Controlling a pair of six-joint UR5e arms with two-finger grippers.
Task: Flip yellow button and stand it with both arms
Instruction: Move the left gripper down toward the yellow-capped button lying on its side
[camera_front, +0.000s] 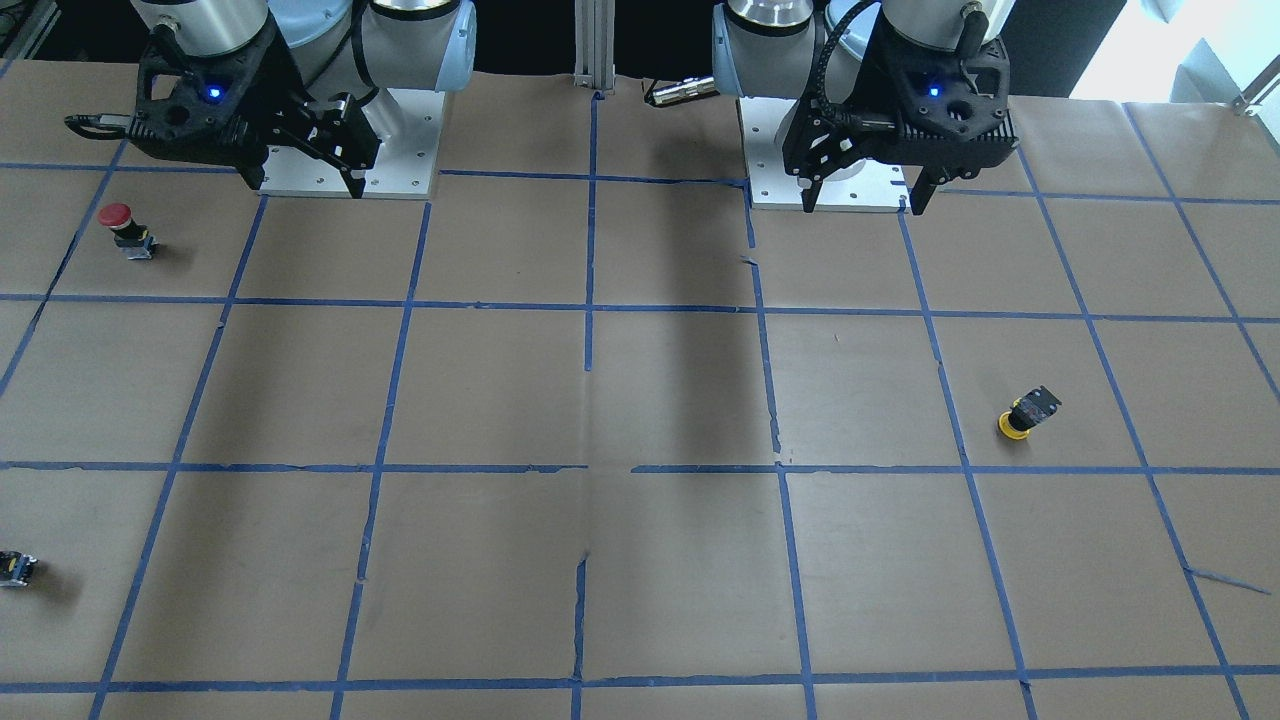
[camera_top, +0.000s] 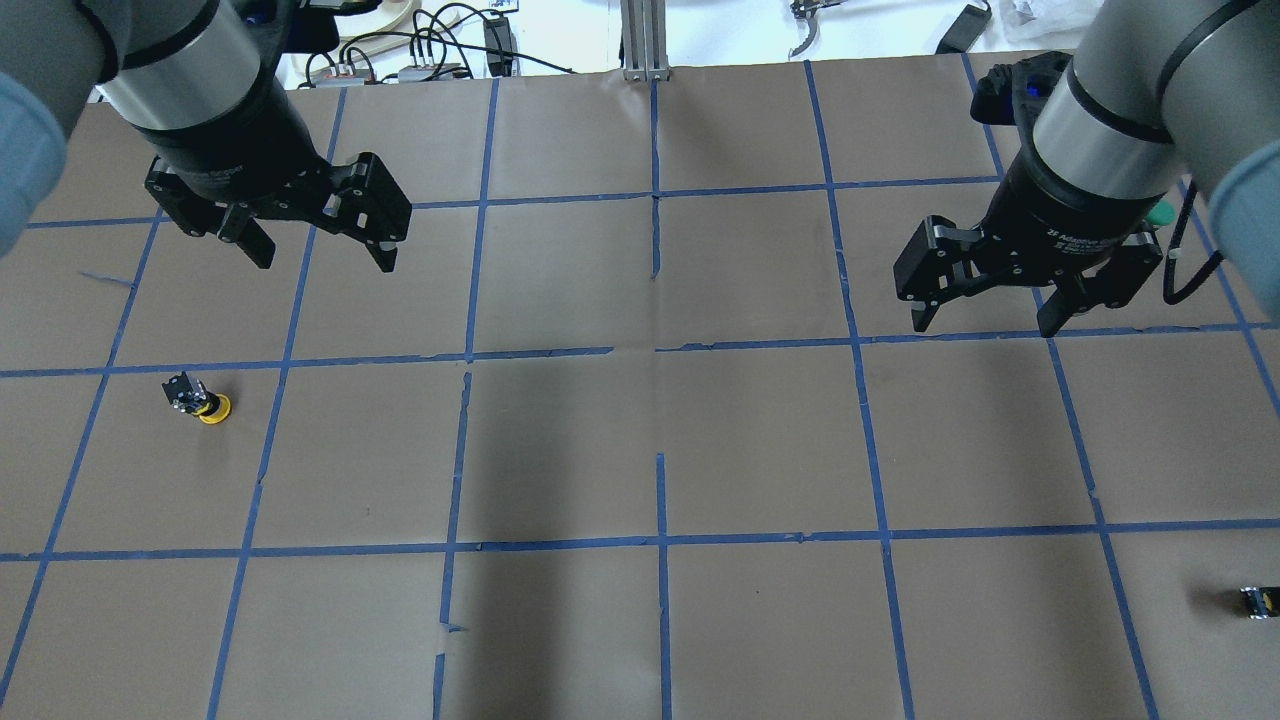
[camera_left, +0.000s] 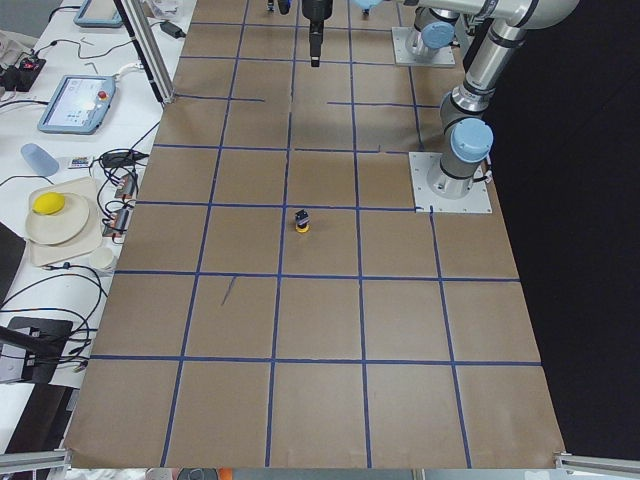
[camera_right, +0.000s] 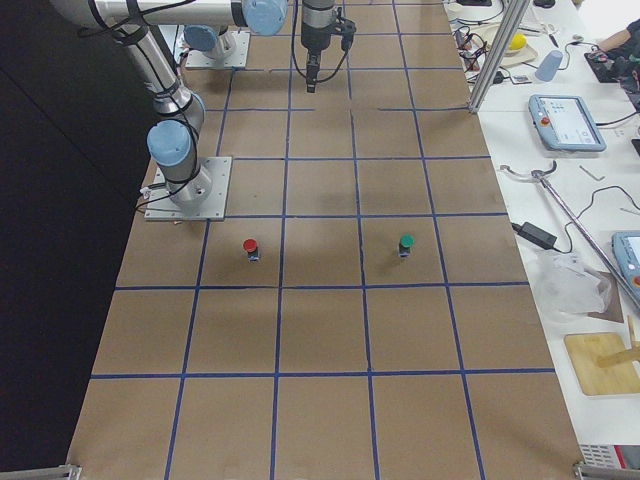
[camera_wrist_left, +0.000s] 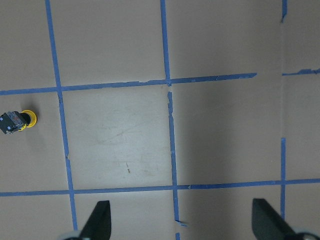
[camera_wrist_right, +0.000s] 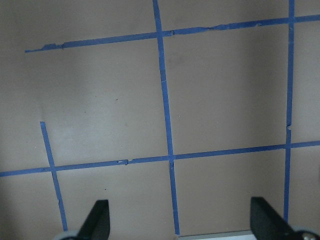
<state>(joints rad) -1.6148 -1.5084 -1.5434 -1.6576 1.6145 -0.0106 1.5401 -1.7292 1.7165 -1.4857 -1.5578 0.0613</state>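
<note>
The yellow button lies on its side on the brown paper, well in front of my left arm. Its yellow cap and black body also show in the front view, the left side view and at the left edge of the left wrist view. My left gripper is open and empty, held high above the table and away from the button; it also shows in the front view. My right gripper is open and empty above bare paper, and also shows in the front view.
A red-capped button stands near my right arm's base, with a green-capped one beside it. The red-capped button's black-and-yellow body shows at the top view's right edge. Blue tape lines grid the table.
</note>
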